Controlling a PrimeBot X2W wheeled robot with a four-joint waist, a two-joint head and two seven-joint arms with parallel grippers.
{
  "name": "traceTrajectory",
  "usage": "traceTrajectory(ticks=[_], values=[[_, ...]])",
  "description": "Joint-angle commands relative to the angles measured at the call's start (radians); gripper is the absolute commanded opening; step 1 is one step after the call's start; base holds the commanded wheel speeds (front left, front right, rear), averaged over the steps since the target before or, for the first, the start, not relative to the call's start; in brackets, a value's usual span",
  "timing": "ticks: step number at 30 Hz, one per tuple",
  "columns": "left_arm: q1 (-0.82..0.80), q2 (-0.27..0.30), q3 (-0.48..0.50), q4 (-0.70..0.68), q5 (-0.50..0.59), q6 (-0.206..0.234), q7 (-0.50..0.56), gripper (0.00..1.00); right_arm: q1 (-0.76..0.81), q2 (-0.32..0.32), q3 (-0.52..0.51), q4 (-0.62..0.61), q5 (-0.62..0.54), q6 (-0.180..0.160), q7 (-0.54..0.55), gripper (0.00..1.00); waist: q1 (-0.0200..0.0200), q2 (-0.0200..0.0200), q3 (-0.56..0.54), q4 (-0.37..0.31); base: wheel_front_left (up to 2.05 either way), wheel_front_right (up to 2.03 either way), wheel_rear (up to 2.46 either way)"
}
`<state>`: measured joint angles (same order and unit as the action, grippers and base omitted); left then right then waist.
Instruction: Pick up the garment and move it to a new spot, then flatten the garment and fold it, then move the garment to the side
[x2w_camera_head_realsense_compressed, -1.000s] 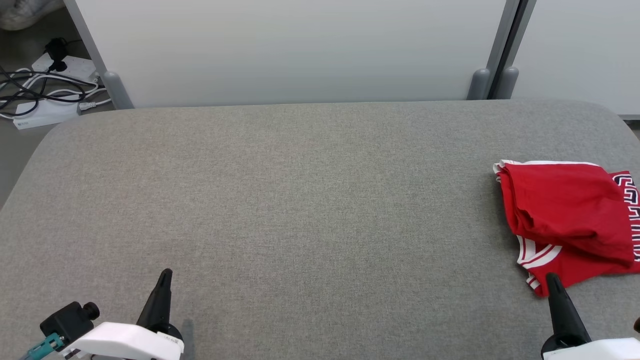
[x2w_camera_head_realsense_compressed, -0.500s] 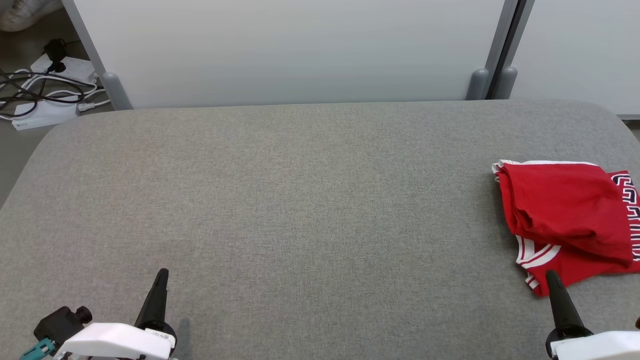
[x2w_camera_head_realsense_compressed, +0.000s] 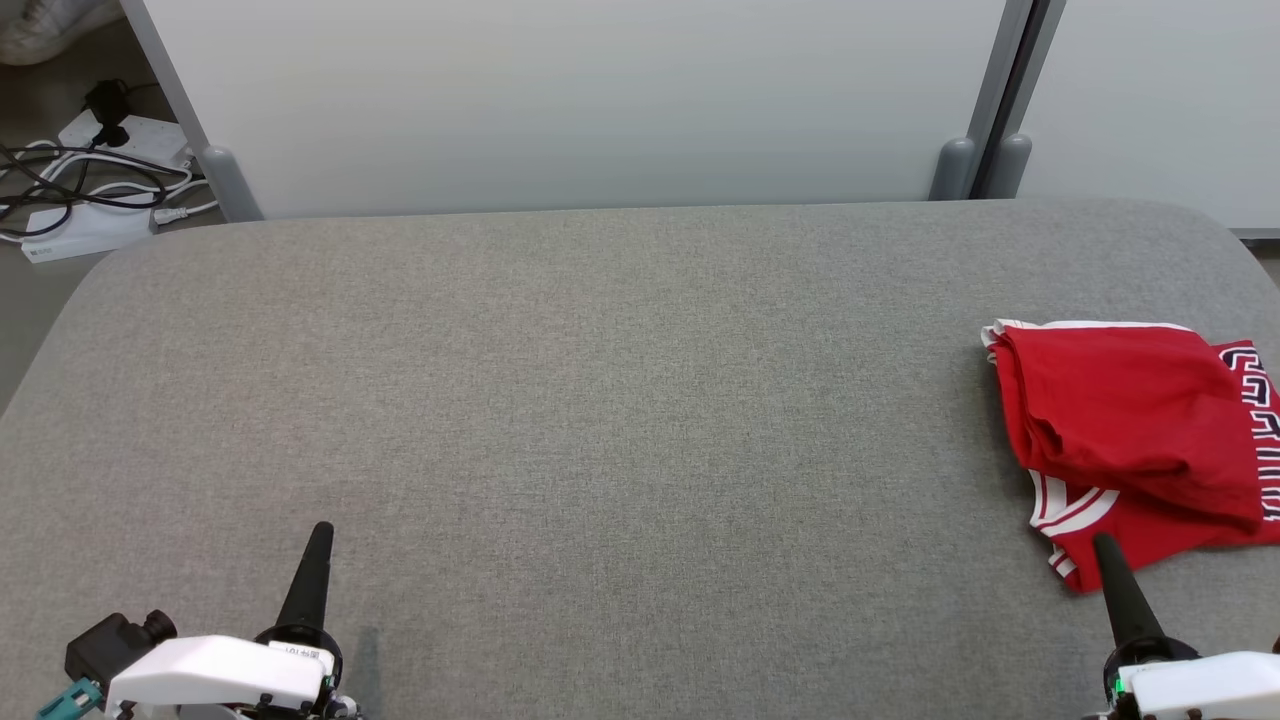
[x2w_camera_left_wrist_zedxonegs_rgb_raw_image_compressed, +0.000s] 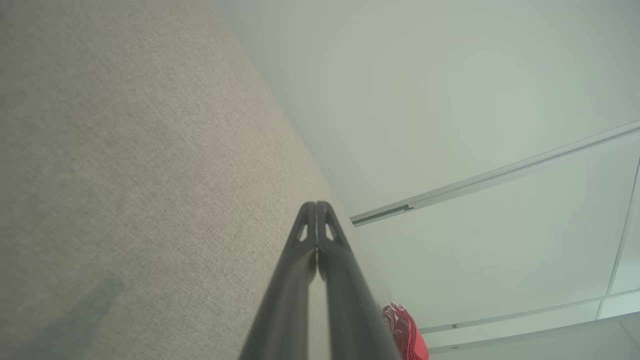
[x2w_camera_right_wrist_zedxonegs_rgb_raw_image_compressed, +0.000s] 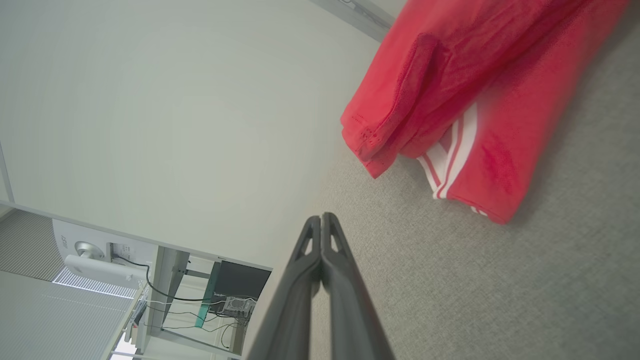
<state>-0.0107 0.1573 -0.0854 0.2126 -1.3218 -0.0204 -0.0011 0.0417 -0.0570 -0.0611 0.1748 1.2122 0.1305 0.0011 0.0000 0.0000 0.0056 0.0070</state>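
The garment is red with white stripes and dark lettering, lying folded in a loose bundle at the right edge of the grey table. It also appears as the red garment ahead of the right fingers and as a small red garment far off in the left wrist view. My right gripper is shut and empty, its tip just short of the garment's near corner. My left gripper is shut and empty at the near left, far from the cloth.
Pale partition panels stand behind the table's far edge. Cables and a power strip lie on the floor at the far left. Wide bare grey table surface spreads between the two grippers.
Both grippers have barely moved. The garment has stayed where it was.
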Motion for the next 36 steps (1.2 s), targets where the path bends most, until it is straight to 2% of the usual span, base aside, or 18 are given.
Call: traceTrajectory(ticks=[1, 36], values=[[-0.060, 0.006, 0.038, -0.018, -0.021, -0.015, 0.005, 0.00, -0.056, -0.019, 0.007, -0.022, 0.029, 0.000, 0.009, 0.00, 0.0000, 0.0000, 0.000, 0.000, 0.00, 0.00, 0.00], [-0.095, -0.096, 0.184, 0.031, -0.291, -0.108, 0.102, 0.00, -0.144, -0.022, -0.012, 0.065, 0.421, 0.000, 0.078, 0.00, 0.0000, 0.0000, -0.002, -0.007, 0.00, 0.00, 0.00]])
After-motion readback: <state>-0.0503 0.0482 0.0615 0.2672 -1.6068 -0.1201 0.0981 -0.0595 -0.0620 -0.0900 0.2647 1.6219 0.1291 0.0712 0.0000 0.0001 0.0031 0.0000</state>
